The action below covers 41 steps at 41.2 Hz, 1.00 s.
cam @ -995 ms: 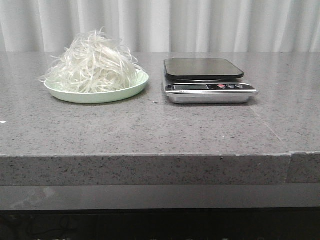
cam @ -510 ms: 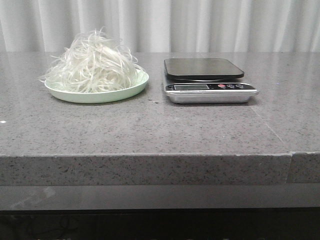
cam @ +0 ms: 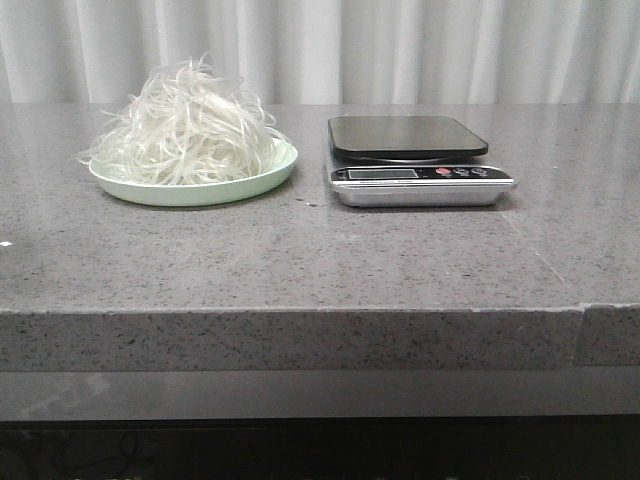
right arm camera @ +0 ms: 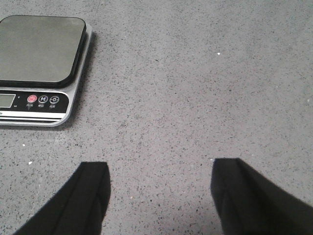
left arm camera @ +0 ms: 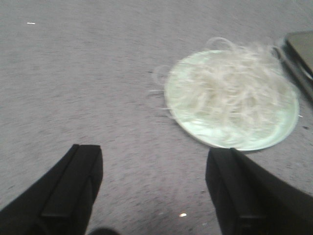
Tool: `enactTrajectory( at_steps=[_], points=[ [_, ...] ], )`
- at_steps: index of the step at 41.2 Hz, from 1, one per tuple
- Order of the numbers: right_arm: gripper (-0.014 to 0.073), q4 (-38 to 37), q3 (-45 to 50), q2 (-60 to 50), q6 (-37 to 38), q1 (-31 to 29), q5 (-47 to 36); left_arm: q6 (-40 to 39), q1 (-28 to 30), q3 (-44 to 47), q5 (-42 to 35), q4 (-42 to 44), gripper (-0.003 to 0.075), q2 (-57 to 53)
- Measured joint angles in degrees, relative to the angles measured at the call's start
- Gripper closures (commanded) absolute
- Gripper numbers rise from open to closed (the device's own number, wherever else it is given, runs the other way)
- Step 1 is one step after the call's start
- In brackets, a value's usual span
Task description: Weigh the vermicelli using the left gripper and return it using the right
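Note:
The vermicelli (cam: 190, 130) is a fluffy whitish mound on a pale green plate (cam: 255, 182) at the back left of the grey counter. A kitchen scale (cam: 412, 158) with a black platform stands to its right, with nothing on it. Neither arm shows in the front view. In the left wrist view my left gripper (left arm camera: 154, 164) is open and empty above bare counter, short of the plate (left arm camera: 195, 127) and the vermicelli (left arm camera: 234, 93). In the right wrist view my right gripper (right arm camera: 159, 178) is open and empty over bare counter, to the right of the scale (right arm camera: 39, 68).
The counter's front edge (cam: 300, 312) runs across the front view, with a seam at the right (cam: 583, 310). White curtains hang behind the counter. The scale's edge shows beside the plate in the left wrist view (left arm camera: 301, 49).

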Motion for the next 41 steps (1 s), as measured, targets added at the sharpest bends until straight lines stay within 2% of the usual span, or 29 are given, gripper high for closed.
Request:
enactTrajectory(
  at_steps=[7, 13, 20, 26, 41],
  points=[
    [0.0048, 0.0, 0.0, 0.0, 0.0, 0.0, 0.0, 0.0, -6.21, -4.68, -3.07, -0.23, 0.0206, 9.31],
    [0.0048, 0.0, 0.0, 0.0, 0.0, 0.0, 0.0, 0.0, -8.72, -9.13, -5.18, -0.22, 0.0206, 16.36],
    [0.0048, 0.0, 0.0, 0.0, 0.0, 0.0, 0.0, 0.0, -9.66, -15.16, -5.61, -0.22, 0.0196, 24.93],
    [0.0048, 0.0, 0.0, 0.0, 0.0, 0.0, 0.0, 0.0, -9.66, -20.39, -5.64, -0.22, 0.0128, 31.0],
    [0.0048, 0.0, 0.0, 0.0, 0.0, 0.0, 0.0, 0.0, -9.66, -27.91, -5.99, -0.22, 0.0134, 40.66]
  ],
)
